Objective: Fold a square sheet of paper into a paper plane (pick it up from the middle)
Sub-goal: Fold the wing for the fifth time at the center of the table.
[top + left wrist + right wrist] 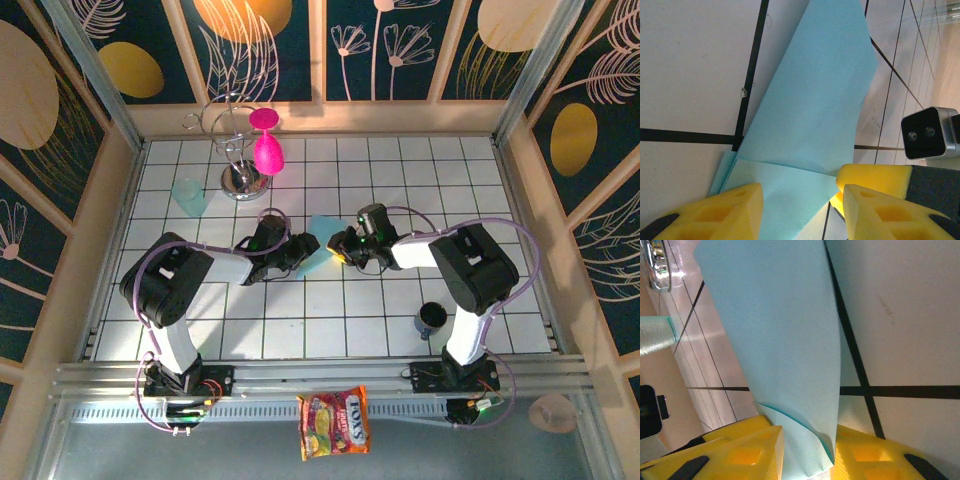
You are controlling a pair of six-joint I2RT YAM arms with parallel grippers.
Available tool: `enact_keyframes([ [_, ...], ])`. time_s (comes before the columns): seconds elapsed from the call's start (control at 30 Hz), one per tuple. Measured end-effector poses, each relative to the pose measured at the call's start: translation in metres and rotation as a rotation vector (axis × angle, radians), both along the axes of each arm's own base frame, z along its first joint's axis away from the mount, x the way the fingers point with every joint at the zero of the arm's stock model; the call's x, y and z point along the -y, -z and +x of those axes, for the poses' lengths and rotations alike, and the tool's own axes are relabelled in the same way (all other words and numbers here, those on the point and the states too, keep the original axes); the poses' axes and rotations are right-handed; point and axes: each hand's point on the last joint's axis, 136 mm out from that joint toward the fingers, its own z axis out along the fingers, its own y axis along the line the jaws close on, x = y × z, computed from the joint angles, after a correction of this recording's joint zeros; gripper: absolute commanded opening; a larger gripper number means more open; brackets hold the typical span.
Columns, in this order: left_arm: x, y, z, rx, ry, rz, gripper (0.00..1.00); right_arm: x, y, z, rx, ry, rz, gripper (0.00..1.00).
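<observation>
Nearby, snack packet (335, 425) at the near edge, dark cup (432, 318) beside the right arm, mid-table the square sheet of paper (321, 228), folded, left gripper (306, 246) fingers apart over it, right gripper (342, 247) fingers narrowly apart astride its edge, teal cup (187, 196), pink goblet (266, 140) beyond.

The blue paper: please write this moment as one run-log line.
blue paper: creased, between both tools | left tool: open, paper in the gap | right tool: astride a paper fold, grip unclear

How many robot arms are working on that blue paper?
2. The left arm reaches in from the left, the right arm from the right; both meet at the blue paper mid-table. None seems hidden.
</observation>
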Motion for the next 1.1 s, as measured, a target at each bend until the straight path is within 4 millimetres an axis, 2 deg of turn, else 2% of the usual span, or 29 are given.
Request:
enact_keyframes([
  [0.27, 0.0, 0.0, 0.0, -0.002, 0.0, 0.001, 0.47, 0.0, 0.0, -0.001, 0.017, 0.0, 0.015, 0.2],
  [0.5, -0.002, -0.002, -0.003, -0.009, 0.0, 0.008, 0.48, 0.001, 0.0, -0.002, 0.021, 0.003, 0.016, 0.03],
  [0.6, -0.003, -0.006, -0.003, 0.003, 0.006, 0.016, 0.51, 0.003, -0.003, -0.001, 0.037, 0.008, 0.015, 0.0],
  [0.67, -0.003, -0.015, -0.002, 0.036, 0.019, 0.018, 0.54, 0.005, -0.008, -0.001, 0.053, 0.017, 0.014, 0.0],
  [0.9, -0.005, -0.071, -0.002, 0.295, 0.08, 0.065, 0.65, 0.016, -0.043, 0.001, 0.138, 0.058, 0.039, 0.0],
  [1.1, 0.004, -0.079, -0.01, 0.473, 0.175, 0.206, 0.71, 0.037, -0.055, 0.009, 0.138, 0.132, 0.061, 0.0],
])
